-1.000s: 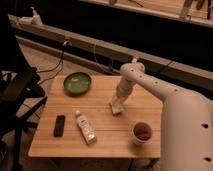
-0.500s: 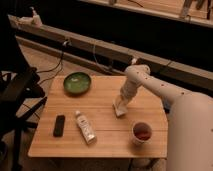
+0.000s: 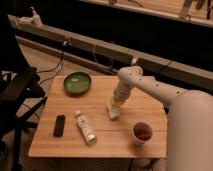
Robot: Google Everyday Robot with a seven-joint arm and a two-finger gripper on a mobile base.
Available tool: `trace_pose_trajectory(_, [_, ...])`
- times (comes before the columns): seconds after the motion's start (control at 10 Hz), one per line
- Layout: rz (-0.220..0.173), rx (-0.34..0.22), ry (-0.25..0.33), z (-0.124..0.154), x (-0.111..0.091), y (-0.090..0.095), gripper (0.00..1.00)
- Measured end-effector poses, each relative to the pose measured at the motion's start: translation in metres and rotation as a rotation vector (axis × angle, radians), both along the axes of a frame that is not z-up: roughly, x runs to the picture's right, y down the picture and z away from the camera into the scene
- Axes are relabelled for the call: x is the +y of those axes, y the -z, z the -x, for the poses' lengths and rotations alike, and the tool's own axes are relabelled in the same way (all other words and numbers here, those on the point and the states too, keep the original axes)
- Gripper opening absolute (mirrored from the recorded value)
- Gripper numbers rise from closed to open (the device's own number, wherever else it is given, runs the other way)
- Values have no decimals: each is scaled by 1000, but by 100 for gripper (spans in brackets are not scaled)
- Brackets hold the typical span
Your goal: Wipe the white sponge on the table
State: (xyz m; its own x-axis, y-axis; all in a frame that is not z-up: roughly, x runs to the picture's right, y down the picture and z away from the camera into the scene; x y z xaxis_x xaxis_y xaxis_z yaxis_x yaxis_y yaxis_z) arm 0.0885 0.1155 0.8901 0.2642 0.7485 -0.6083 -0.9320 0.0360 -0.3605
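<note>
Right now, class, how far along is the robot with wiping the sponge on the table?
Done: the gripper is down on the white sponge, near the middle of the table. In hand: the sponge lies pressed on the wood under it. Left: the pictures show no wiped patch, so how much remains is unclear.

With the gripper [image 3: 114,106] low at mid-table [image 3: 107,146], a green bowl [image 3: 77,82] sat to its upper left. A white bottle [image 3: 86,127] and black remote [image 3: 59,125] lay lower left, and a cup [image 3: 142,133] stood lower right.

Office or lab: an office chair [image 3: 17,92] beside the table [image 3: 65,142], end effector [image 3: 113,108] above it.
</note>
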Motion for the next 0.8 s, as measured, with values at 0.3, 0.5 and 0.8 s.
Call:
trace_pose_trajectory(0.3, [29, 36, -41, -39, 16, 5, 0])
trace_pose_trajectory(0.5, [56, 91, -78, -74, 26, 12, 0])
trace_pose_trajectory(0.8, [74, 213, -129, -134, 18, 10, 0])
